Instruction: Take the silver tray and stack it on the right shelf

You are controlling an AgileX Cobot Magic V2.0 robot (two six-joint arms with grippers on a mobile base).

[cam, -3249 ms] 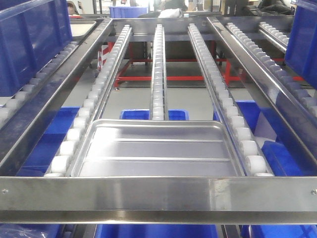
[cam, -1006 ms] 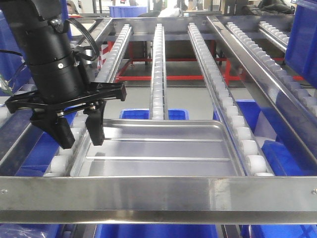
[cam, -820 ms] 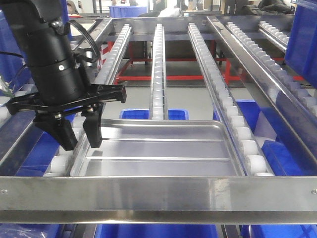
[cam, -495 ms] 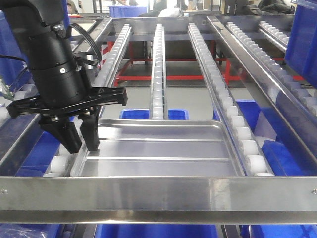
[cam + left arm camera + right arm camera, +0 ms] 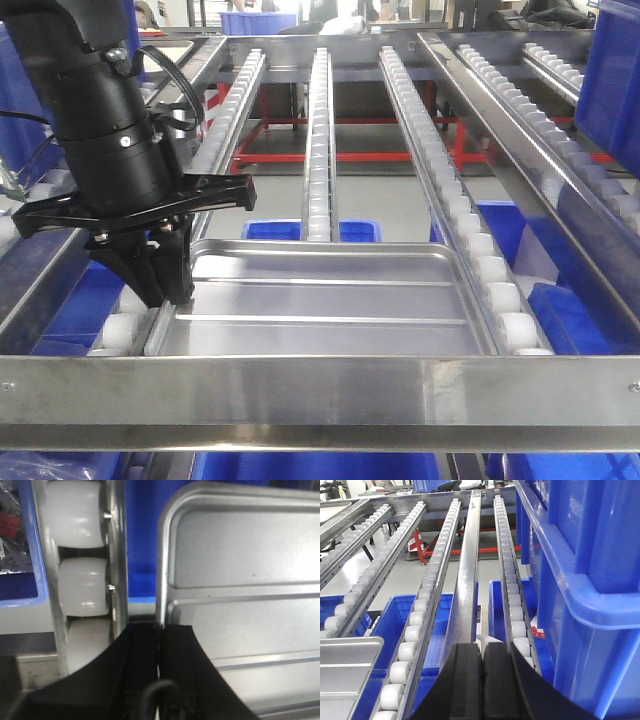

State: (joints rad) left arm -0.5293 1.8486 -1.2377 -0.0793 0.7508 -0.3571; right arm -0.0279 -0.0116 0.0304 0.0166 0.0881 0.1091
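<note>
Front view: the left gripper is down at about the middle of the tray's left side, its fingers drawn together over the left rim.
Left wrist view: the two black fingers stand astride that rim, one outside it and one inside the tray. Only the thin metal lip is between them, so the grip reads as pinched onto the rim.
Tray: lies on the three lanes of big rollers, just behind the front rail. I cannot tell whether it is lifted at all.
Right gripper: fingers nearly together with nothing between them. It hangs over thin roller lanes beside a big blue bin, and the tray's corner shows at the lower left of its view.
Right shelf: the thin-roller lanes to the right of the tray, well apart from the gripped rim.
Step in hand: the grasp, which I judge made. The lift and carry are not yet done.
Next move: raise the rim clear of the rail and the roller guides, then take the tray rightward onto the right shelf.
Care needed: a wide tray held by one edge will likely tip or swing, so a slow, level lift seems wise.
</note>
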